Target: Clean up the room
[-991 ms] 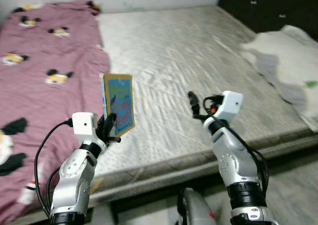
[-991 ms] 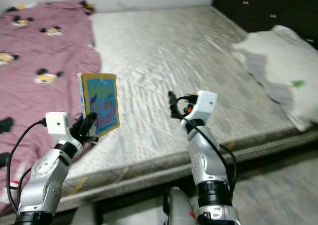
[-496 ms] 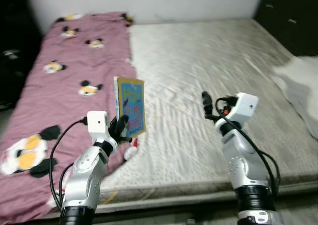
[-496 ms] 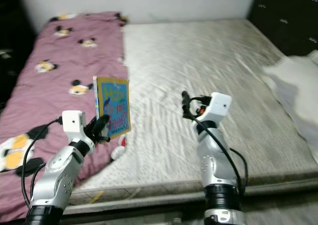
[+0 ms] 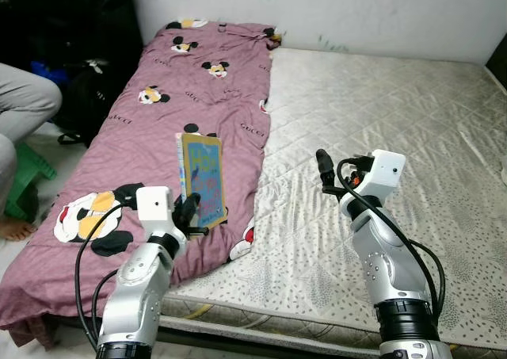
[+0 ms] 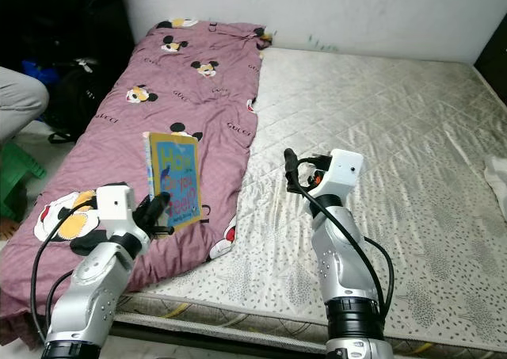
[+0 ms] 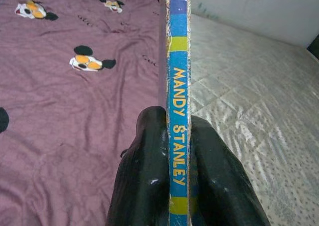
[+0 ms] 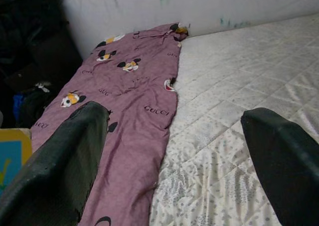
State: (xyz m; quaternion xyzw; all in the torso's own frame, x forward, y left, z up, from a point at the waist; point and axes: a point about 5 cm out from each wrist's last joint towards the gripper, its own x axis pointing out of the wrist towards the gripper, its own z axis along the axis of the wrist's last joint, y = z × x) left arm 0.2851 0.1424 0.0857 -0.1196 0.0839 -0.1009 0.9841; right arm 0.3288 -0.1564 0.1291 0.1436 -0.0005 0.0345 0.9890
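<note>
Camera's swung left since a second ago: a seated person's leg [image 5: 24, 105] now shows far left, the white bedding's nearly gone. Left gripper [image 5: 188, 214] is clamped on the book [image 5: 203, 179], upright over the purple blanket [image 5: 158, 121]. Looks thin, stiff and light; pinching the spine edge works. Right gripper [image 5: 323, 171] hovers spread apart over the mattress [image 5: 396, 113]. No containers around.
</note>
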